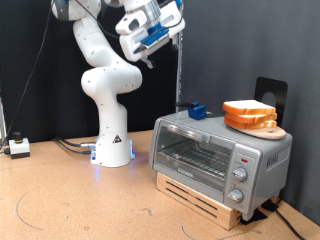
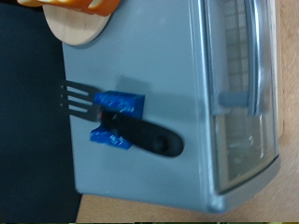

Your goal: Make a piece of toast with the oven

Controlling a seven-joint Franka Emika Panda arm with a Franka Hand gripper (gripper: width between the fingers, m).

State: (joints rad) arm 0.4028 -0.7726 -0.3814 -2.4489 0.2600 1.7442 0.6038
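Gripper: the gripper (image 1: 163,28) hangs high near the exterior view's top, at about 11 o'clock from the oven, well apart from everything below; nothing sits between its fingers, and they are spread wide open. It does not show in the wrist view.
Arm: the white arm (image 1: 103,80) rises from its base (image 1: 113,152) on the table, at 9 o'clock from the oven.
Oven: the silver oven (image 1: 220,152) stands on a wooden stand (image 1: 200,198) at the exterior view's lower right; its glass door (image 1: 193,150) is closed, the bar handle (image 2: 250,56) lies across it, and knobs (image 1: 240,172) run down the panel at 3 o'clock of the door.
Toast: the bread slices (image 1: 250,114) lie stacked on a round wooden board (image 1: 270,131) on the oven's roof, at its 3 o'clock end; the single slices can be told apart.
Fork: a black fork (image 2: 121,119) rests in a blue holder (image 2: 116,121) on the oven roof, near the board but not touching it.
Table: the brown table (image 1: 70,200) carries the oven and the arm.
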